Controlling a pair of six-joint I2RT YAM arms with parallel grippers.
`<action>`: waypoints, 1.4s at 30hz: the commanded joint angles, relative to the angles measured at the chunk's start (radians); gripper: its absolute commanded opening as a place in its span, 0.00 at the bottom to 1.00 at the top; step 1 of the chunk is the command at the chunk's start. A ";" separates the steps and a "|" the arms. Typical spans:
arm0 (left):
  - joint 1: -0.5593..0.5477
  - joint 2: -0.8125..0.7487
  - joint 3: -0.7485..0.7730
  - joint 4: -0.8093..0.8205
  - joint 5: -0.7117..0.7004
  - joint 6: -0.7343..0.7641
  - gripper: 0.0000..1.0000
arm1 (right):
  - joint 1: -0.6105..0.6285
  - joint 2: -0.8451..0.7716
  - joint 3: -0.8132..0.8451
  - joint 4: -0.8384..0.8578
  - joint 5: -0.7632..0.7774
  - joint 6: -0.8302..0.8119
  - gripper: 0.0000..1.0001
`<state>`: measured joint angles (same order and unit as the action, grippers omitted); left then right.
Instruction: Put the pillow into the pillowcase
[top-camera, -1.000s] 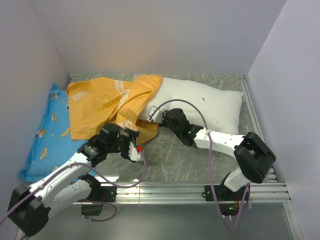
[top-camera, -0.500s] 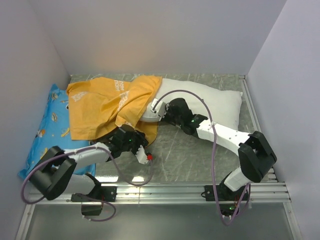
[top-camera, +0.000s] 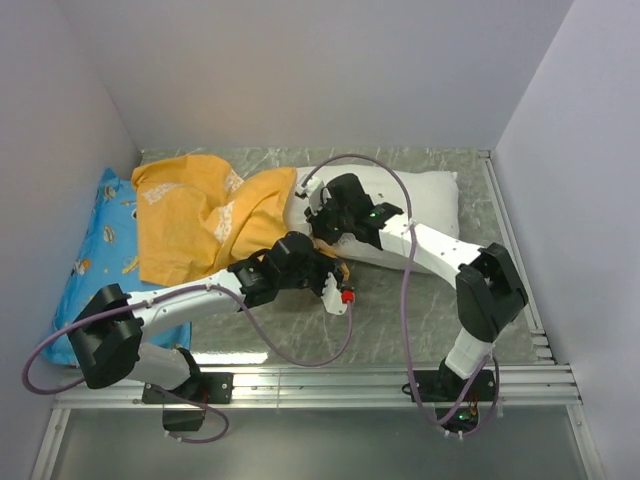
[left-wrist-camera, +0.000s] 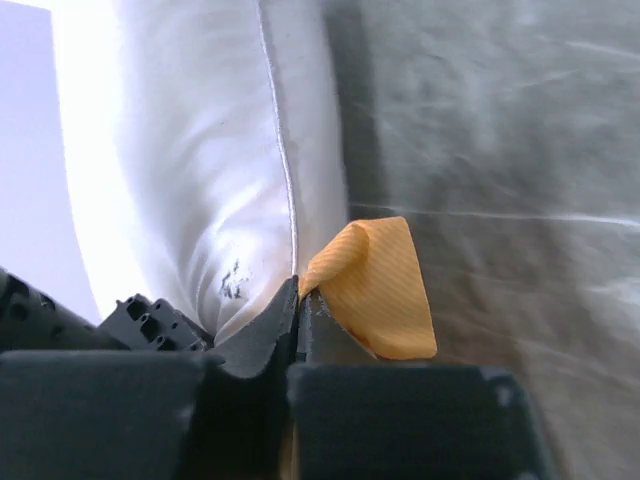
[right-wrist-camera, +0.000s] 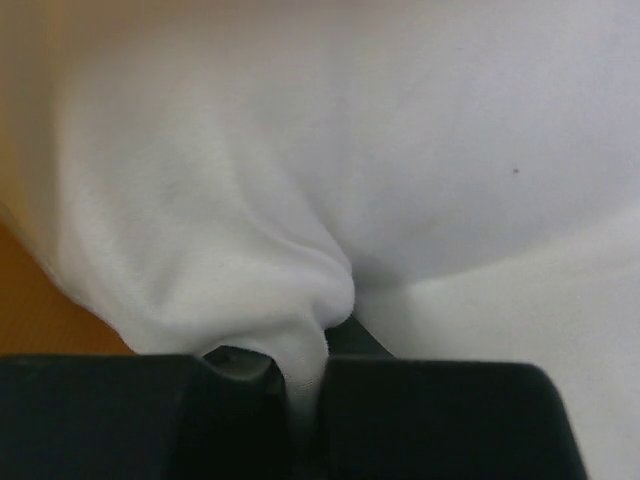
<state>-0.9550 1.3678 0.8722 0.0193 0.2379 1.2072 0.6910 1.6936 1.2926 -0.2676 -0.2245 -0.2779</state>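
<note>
The white pillow (top-camera: 420, 205) lies at the back right, its left end under the mouth of the orange pillowcase (top-camera: 195, 225). My right gripper (top-camera: 316, 216) is shut on a pinch of the pillow's fabric (right-wrist-camera: 305, 360), which bulges between the jaws; orange cloth (right-wrist-camera: 35, 320) shows at the lower left. My left gripper (top-camera: 335, 270) reaches across in front of the pillow and is shut on a folded corner of the pillowcase (left-wrist-camera: 375, 290). The pillow's seam (left-wrist-camera: 285, 170) runs right beside that corner. The pillow's covered end is hidden.
A blue cartoon-print pillow (top-camera: 95, 255) lies along the left wall, partly under the pillowcase. Grey walls close the back and both sides. A metal rail (top-camera: 380, 380) runs across the near edge, and another rail (top-camera: 510, 250) along the right.
My left gripper swung right along the pillowcase's front edge and shut on its corner. My right gripper pulled the pillow leftward, and the pillow's right end shifted left.
</note>
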 joint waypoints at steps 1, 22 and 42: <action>-0.056 -0.036 0.015 0.062 0.146 -0.090 0.03 | 0.012 0.087 -0.012 0.064 -0.237 0.204 0.00; 0.545 -0.182 0.416 -0.349 0.256 -1.239 0.80 | -0.218 -0.192 0.089 -0.239 -0.405 0.048 0.79; 0.779 0.226 0.648 -0.292 0.138 -1.308 0.83 | -0.240 0.566 0.711 -0.510 -0.430 -0.004 0.44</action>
<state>-0.1967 1.5768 1.4590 -0.2771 0.3508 -0.0578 0.4202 2.2707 2.0487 -0.5694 -0.5529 -0.1772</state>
